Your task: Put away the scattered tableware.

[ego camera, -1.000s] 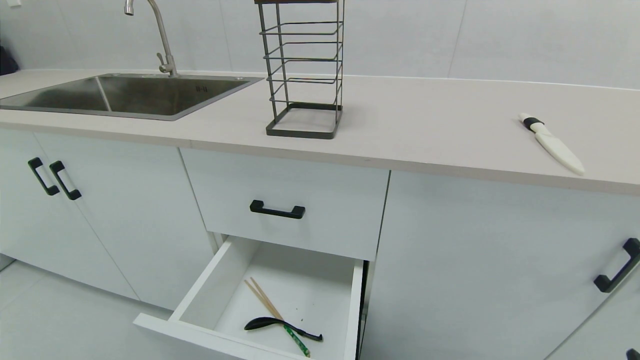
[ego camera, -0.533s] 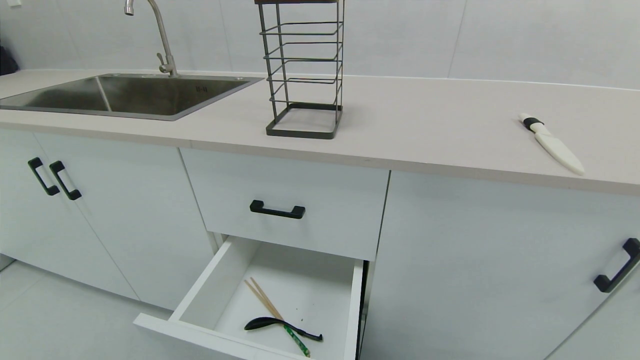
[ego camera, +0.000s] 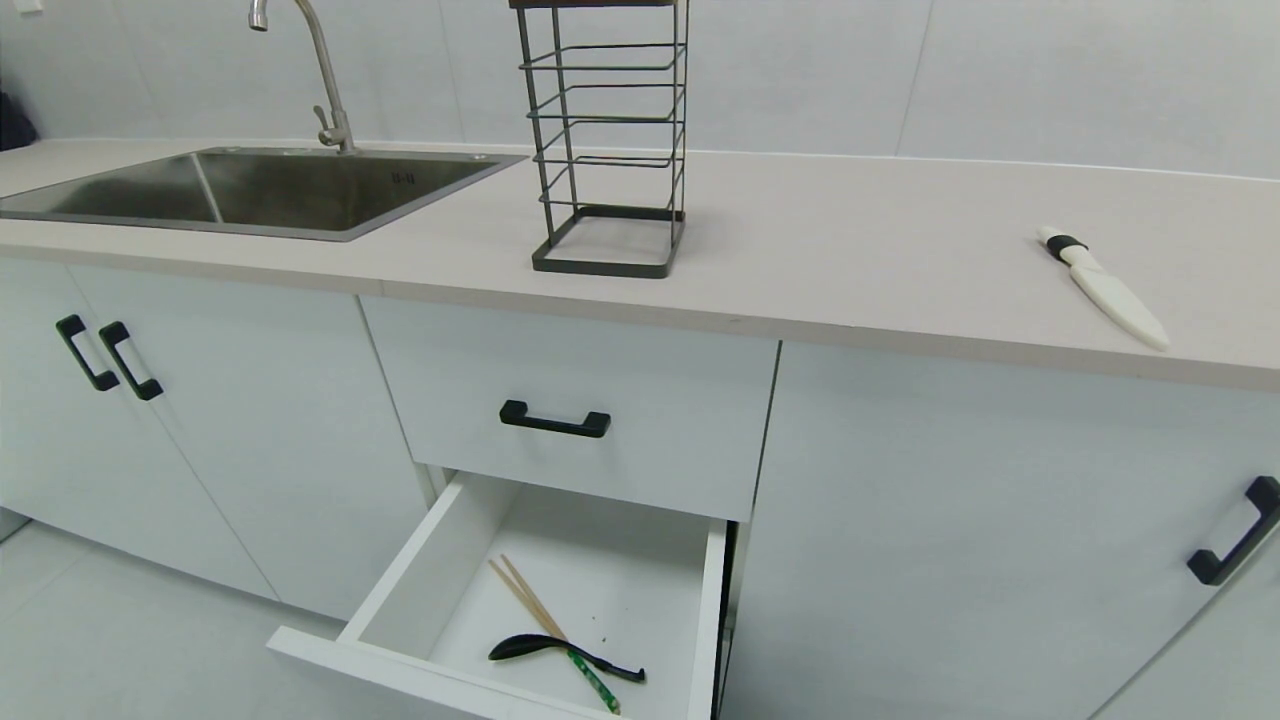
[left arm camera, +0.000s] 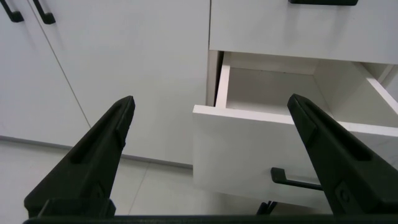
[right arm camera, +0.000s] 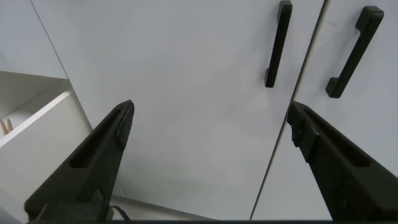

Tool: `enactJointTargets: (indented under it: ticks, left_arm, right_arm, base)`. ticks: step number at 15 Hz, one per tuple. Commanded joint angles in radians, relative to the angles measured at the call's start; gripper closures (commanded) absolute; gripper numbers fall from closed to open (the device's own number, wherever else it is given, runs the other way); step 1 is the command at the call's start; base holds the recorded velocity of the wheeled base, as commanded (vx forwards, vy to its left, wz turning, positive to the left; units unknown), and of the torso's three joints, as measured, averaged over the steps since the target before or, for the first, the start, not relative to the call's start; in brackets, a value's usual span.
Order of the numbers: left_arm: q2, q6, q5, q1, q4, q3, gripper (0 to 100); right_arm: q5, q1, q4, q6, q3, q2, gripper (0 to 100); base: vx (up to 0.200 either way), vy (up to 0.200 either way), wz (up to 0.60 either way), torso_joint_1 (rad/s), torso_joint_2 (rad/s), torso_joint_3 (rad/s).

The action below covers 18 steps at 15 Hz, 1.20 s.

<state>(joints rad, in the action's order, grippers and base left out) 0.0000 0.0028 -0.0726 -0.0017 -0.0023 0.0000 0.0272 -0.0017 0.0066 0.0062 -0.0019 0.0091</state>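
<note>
A white knife (ego camera: 1100, 285) with a black band lies on the counter at the far right. Below the counter the lower drawer (ego camera: 400, 600) stands pulled out. It holds wooden chopsticks (ego camera: 528, 598) with green ends and a black spoon (ego camera: 560, 650). My left gripper (left arm camera: 211, 102) is open and empty, low in front of the drawer's white front panel (left arm camera: 249, 143) and its black handle (left arm camera: 295, 182). My right gripper (right arm camera: 211, 111) is open and empty, facing the white cabinet doors right of the drawer (right arm camera: 37, 118).
A black wire rack (ego camera: 610, 140) stands mid-counter. A steel sink (ego camera: 250, 185) with a faucet (ego camera: 320, 70) sits at the left. The upper drawer (ego camera: 555, 420) is shut. Black door handles (right arm camera: 277, 43) are close to my right gripper.
A small dark tip at the head view's lower right corner a second ago has dropped out of sight. The tableware and the drawer have not moved.
</note>
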Motion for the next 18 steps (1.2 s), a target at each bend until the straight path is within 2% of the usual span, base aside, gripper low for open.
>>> enactJointTargets:
  ticks: [1,2,3,4,5,6,7,9,12,14,15,18]
  left_arm:
    - [0.002,-0.001,-0.003,0.000,-0.050,0.000,0]
    - [0.000,-0.009,-0.001,0.000,-0.146,-0.011,0]
    - [0.041,-0.026,-0.024,-0.006,-0.459,-0.092,0]
    - [0.080,-0.027,-0.059,-0.006,-0.429,-0.164,0]
    - [0.080,-0.030,-0.075,-0.012,-0.344,-0.212,0]
    - [0.084,-0.029,-0.089,-0.024,-0.215,-0.242,0]
    - [0.091,-0.027,-0.122,-0.044,-0.107,-0.258,0]
    - [0.121,-0.027,-0.176,-0.052,0.001,-0.259,0]
    - [0.209,-0.024,-0.200,-0.055,0.022,-0.229,0]
    - [0.299,-0.023,-0.260,-0.058,0.022,-0.233,0]
    - [0.422,-0.020,-0.317,-0.058,0.022,-0.227,0]
    - [0.681,-0.018,-0.328,-0.072,0.021,-0.222,0]
  right_arm:
    - [0.000,0.000,0.000,0.001,-0.001,0.005,0]
    - [0.002,0.000,0.000,0.003,-0.001,0.005,0]
    - [0.002,0.000,0.000,0.003,-0.001,0.005,0]
    - [0.000,0.000,0.000,0.003,-0.001,0.005,0]
    - [0.002,0.000,0.000,0.003,-0.001,0.005,0]
    - [0.002,0.000,0.000,0.005,-0.001,0.005,0]
    - [0.002,0.000,0.000,0.005,-0.001,0.005,0]
    - [0.002,0.000,0.000,0.005,-0.001,0.005,0]
    - [0.002,0.000,0.000,0.005,0.000,0.006,0]
    - [0.002,0.000,0.000,0.005,-0.001,0.005,0]
    - [0.002,0.000,0.000,0.005,0.000,0.005,0]
    - [0.002,0.000,0.000,0.005,-0.001,0.005,0]
  base:
    - [0.000,0.000,0.00,0.000,0.00,0.000]
    - [0.000,0.000,0.00,0.000,0.00,0.000]
    - [0.000,0.000,0.00,0.000,0.00,0.000]
    - [0.000,0.000,0.00,0.000,0.00,0.000]
    - [0.000,0.000,0.00,0.000,0.00,0.000]
    - [0.000,0.000,0.00,0.000,0.00,0.000]
    - [0.000,0.000,0.00,0.000,0.00,0.000]
    - [0.000,0.000,0.00,0.000,0.00,0.000]
    - [0.000,0.000,0.00,0.000,0.00,0.000]
    - [0.000,0.000,0.00,0.000,0.00,0.000]
    - [0.000,0.000,0.00,0.000,0.00,0.000]
    - [0.000,0.000,0.00,0.000,0.00,0.000]
